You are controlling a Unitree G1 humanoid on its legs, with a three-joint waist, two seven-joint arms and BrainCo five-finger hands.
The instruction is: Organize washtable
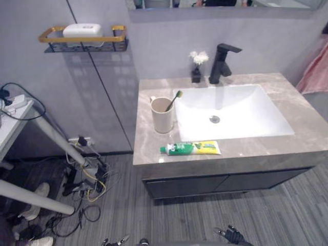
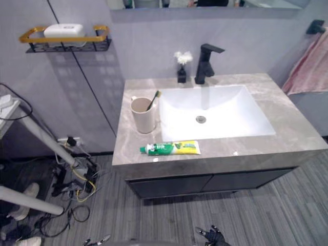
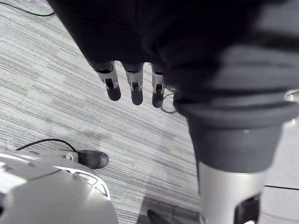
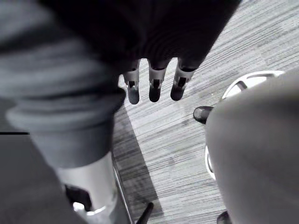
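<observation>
I'd call it barely started: toothbrush (image 1: pixel 175 99) sits in the cup (image 1: pixel 162 117), toothpaste tube (image 1: pixel 190 148) lies loose near the counter (image 1: pixel 307 123) front edge, and left robot hand (image 3: pixel 135 88) and right robot hand (image 4: pixel 154 86) hang over the floor, fingers straight, empty.

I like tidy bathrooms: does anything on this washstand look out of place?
Only the toothpaste tube: it lies flat near the front edge of the counter, while the toothbrush stands in the cup.
</observation>
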